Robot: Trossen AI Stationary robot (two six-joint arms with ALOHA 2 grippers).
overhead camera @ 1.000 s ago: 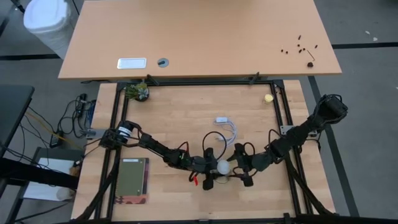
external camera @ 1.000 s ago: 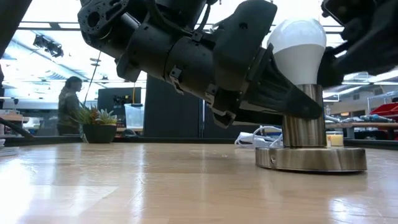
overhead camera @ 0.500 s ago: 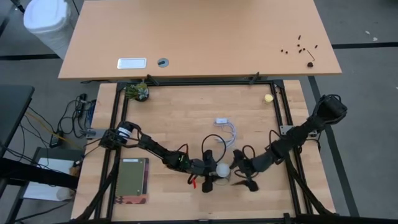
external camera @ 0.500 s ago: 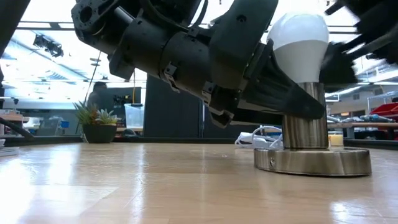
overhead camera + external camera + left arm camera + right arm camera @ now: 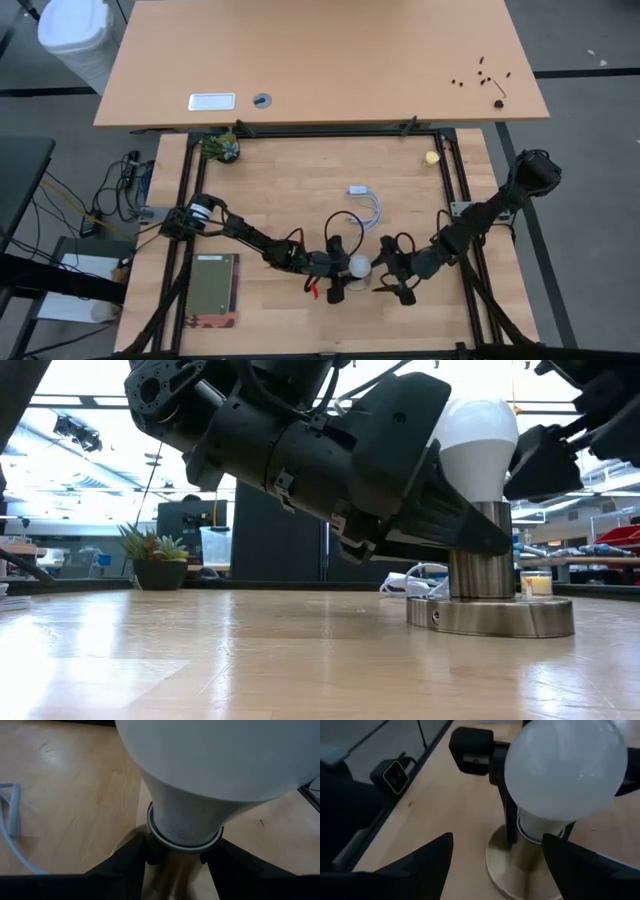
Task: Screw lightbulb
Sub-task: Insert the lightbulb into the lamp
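A white frosted lightbulb (image 5: 478, 445) stands upright in a brass socket whose round disc base (image 5: 490, 617) rests flat on the table, near the front middle. My left gripper (image 5: 340, 272) reaches in from the table's left, shut on the socket's stem below the bulb. On the bulb's right side my right gripper (image 5: 392, 272) stands open. In the right wrist view the lightbulb (image 5: 565, 770) is ahead of its right finger, not touching it. My left gripper pinches the socket's brass stem (image 5: 175, 870) between its two fingers, just under the bulb's collar. The fingers (image 5: 470, 530) come slanting down from the table's left and lie across the upright stem. The socket's disc base stays on the table.
A white cord with a switch (image 5: 362, 200) lies behind the socket. Also on the table are a notebook (image 5: 213, 290) at the front left, a potted plant (image 5: 221, 147) at the far left corner and a small yellow candle in a glass jar at the far right. Black frame rails (image 5: 460, 200) border the table.
My right gripper has drawn back a little from the bulb toward the table's right edge, staying open. The socket with the bulb has shifted slightly on the table in my left gripper's hold.
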